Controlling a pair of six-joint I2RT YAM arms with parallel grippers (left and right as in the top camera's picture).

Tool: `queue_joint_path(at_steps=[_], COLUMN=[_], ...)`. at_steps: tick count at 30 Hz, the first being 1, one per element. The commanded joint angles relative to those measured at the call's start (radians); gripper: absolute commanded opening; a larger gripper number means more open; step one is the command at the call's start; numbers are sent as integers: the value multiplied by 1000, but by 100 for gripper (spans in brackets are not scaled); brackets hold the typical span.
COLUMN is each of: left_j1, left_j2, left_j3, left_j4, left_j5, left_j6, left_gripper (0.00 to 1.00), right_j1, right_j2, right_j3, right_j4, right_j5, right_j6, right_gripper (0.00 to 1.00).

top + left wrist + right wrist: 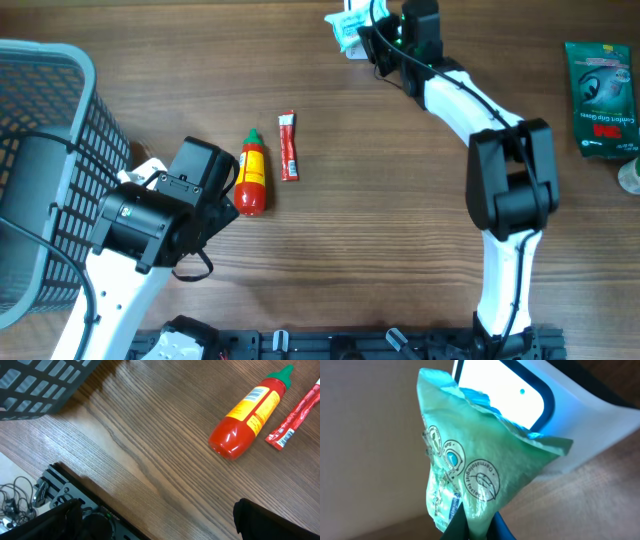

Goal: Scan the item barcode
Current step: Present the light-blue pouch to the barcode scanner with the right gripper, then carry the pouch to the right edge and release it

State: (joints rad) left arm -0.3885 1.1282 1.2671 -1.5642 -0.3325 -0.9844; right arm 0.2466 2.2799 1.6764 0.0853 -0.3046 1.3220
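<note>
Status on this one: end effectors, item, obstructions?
Right end effector shut on green pouch at the scanner window. Left end effector open, empty. Nothing blocking.

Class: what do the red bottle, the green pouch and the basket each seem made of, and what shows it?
Red bottle: likely glossy plastic, bright highlights on its base. Green pouch: thin, soft plastic film, crinkled and slightly translucent. Basket: probably matte moulded plastic, a grey lattice wall.

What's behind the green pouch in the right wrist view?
A white scanner with a lit window; the green pouch covers the window's lower left part, so that part is hidden.
</note>
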Motion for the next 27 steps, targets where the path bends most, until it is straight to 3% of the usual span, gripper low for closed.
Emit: queue_joint_path(at_steps=[1, 7, 11, 15, 20, 27], left_j1=[-4, -4, -4, -4, -4, -4], left_j2=[-8, -8, -8, -8, -8, -8], left_j3=[3, 3, 3, 3, 3, 3], left_j4=[0, 0, 0, 0, 0, 0], left_j5=[-20, -20, -20, -20, -20, -20], left_j6=[9, 9, 9, 9, 9, 9], left_gripper=[100, 100, 100, 100, 100, 100], right_j1=[15, 17, -38, -147, -369, -649], right_j2=[87, 101, 72, -45, -198, -209], right_j3=[84, 109, 187, 211, 211, 175], right_j4=[-21, -61, -294, -493, -796, -1142], right_j5=[9, 20, 16, 6, 147, 290], right_j6=[16, -43, -108, -230, -343, -643], right_gripper=[5, 5, 5, 5, 5, 5])
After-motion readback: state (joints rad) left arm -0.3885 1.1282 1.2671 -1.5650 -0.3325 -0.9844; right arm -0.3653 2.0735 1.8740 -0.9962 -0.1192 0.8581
